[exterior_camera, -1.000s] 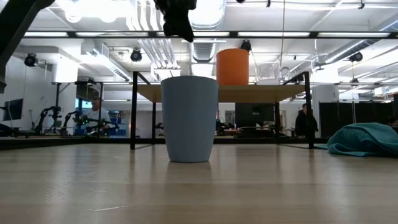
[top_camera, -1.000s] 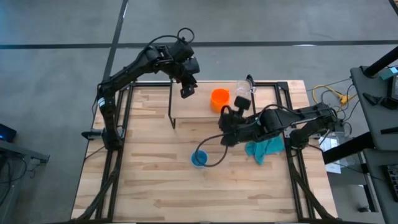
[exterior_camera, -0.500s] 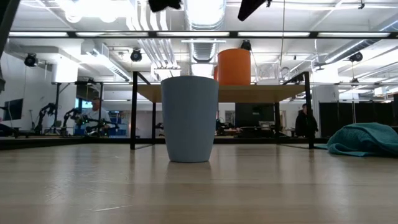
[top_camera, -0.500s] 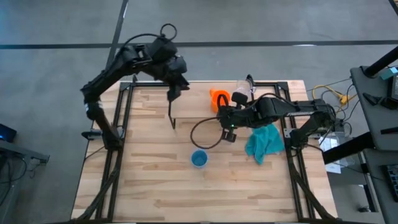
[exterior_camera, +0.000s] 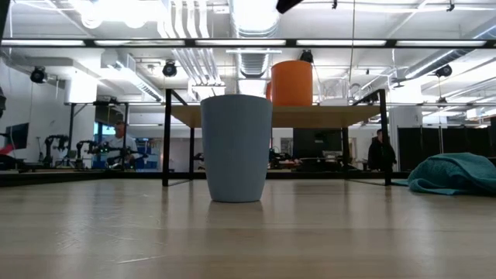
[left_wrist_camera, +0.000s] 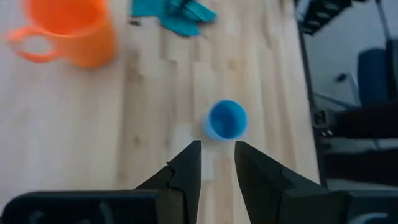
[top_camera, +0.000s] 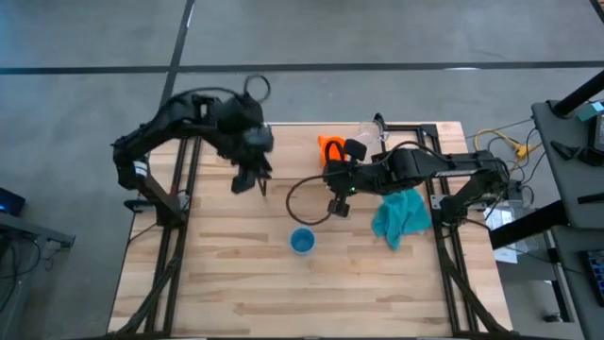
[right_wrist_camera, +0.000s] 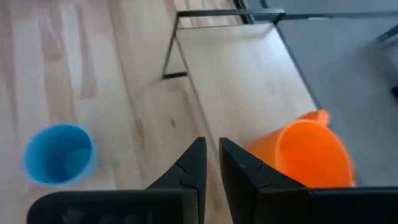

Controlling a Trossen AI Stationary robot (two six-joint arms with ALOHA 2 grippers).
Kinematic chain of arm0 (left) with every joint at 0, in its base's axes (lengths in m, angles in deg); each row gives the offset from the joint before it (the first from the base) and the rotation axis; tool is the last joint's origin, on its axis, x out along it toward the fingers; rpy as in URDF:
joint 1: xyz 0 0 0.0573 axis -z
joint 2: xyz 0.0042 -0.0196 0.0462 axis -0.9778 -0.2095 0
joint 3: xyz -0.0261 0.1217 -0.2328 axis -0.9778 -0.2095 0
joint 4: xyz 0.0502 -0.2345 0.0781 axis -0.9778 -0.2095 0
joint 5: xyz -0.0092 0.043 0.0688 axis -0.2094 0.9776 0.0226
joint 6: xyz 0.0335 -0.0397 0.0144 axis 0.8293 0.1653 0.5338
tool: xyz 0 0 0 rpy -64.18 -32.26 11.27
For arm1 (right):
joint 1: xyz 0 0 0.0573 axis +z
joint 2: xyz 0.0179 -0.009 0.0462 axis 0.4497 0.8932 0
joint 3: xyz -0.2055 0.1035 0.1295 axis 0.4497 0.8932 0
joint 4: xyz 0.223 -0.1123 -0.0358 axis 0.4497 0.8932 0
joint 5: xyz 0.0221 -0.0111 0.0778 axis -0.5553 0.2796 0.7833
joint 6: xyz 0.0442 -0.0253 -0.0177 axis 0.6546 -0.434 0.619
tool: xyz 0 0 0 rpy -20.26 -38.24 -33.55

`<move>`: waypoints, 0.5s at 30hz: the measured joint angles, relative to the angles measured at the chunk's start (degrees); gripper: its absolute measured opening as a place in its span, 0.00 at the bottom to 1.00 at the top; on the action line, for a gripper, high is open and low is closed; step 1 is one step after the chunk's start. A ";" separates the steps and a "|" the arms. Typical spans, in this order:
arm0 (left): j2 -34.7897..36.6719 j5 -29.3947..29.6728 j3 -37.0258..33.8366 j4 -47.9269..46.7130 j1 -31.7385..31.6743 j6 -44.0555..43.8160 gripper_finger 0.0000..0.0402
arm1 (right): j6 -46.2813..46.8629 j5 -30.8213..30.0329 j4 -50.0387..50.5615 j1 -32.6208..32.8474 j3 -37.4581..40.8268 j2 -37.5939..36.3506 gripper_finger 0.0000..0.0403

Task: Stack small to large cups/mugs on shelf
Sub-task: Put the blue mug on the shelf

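Observation:
The blue cup stands upright on its base on the table, also seen in both wrist views. The orange mug stands on the shelf. The clear cup stands on the shelf to the mug's right, partly hidden by the right arm. My left gripper hovers open over the shelf's left end. My right gripper hovers shut above the shelf's near edge, between mug and blue cup.
A teal cloth lies crumpled on the table right of the blue cup, under the right arm. A black cable loop hangs from the right arm near the blue cup. Bare table wood spreads along the near side.
My left gripper has swung from above the shelf's far side, near the orange mug, toward the table's left and near edges, and now hangs over the shelf's left end. My right arm has drawn slightly toward the far edge and left. The blue and clear cups have kept still, but the orange mug has shifted slightly and turned.

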 joint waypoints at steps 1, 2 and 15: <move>-0.21 0.00 -0.51 0.05 1.18 -0.61 0.21 | 0.97 1.53 -0.36 -0.01 0.00 0.02 0.09; -0.37 0.00 -1.23 0.09 2.25 -0.93 0.21 | 1.78 4.50 -0.50 -0.12 0.00 0.03 0.09; -1.11 0.85 -21.71 12.60 10.25 -4.48 0.21 | 9.28 18.12 -0.45 -0.20 0.07 0.09 0.10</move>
